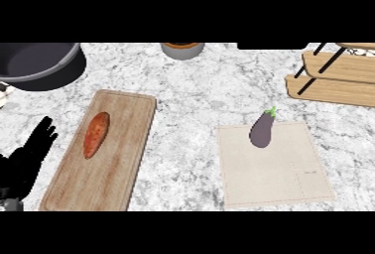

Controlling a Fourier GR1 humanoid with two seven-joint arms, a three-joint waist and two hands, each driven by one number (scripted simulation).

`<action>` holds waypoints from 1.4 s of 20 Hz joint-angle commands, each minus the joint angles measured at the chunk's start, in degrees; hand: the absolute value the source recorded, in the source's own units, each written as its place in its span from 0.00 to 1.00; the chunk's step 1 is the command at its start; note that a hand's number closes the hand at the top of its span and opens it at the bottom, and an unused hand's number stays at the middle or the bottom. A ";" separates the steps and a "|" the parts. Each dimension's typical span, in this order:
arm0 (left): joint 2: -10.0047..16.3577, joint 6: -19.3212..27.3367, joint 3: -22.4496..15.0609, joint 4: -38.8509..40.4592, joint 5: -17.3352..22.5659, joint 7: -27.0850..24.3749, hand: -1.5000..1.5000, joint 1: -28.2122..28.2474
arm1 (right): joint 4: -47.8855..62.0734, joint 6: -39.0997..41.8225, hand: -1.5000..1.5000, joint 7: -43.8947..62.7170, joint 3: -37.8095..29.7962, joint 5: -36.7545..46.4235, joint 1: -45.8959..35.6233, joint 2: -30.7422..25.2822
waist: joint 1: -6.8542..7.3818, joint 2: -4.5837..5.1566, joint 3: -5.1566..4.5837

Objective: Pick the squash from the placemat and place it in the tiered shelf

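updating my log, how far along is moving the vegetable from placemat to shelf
Nothing looks done: the purple eggplant-like vegetable lies on the placemat at its far edge, apart from the tiered shelf. Nothing is in hand: the left hand rests open at the view's left edge; the right hand is out of view. Left: grasp, carry, place.

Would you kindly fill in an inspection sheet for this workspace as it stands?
Surface: speckled marble counter.
Job's things: purple eggplant lies across the beige placemat's far edge, stem toward the wooden tiered shelf at far right.
Clutter: sweet potato on a wooden cutting board; dark pot at far left; grey cup at far centre.
Hands: left hand open, resting at the left edge, holding nothing; right hand not in view.
Cables: nothing seen.
Surroundings: nothing seen.
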 commanded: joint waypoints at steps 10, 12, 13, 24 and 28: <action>-2.07 1.77 -0.30 2.15 -2.92 0.27 0.50 -3.94 | 10.31 -7.20 1.00 6.87 6.92 6.42 -15.16 -16.18 | 1.23 0.39 0.00; -1.03 -0.55 0.10 1.57 -2.21 -0.21 0.50 -2.55 | 16.34 -8.93 1.00 1.83 10.60 10.26 -17.23 -17.51 | 1.62 0.48 0.03; -1.52 0.38 0.32 2.74 -2.28 0.61 0.50 -4.55 | 16.65 -10.39 1.00 2.29 13.03 11.42 -18.64 -17.42 | 1.62 0.51 0.02; -2.57 -1.16 0.20 0.05 -2.76 -0.22 0.50 -1.30 | 32.71 -20.67 1.00 -7.89 24.58 24.80 -27.14 -16.92 | 1.72 0.48 0.04; -3.47 -0.37 -0.78 -0.98 -3.45 1.82 0.50 -3.02 | 41.86 -25.11 1.00 -11.22 28.99 28.17 -33.27 -12.82 | 2.19 0.61 0.05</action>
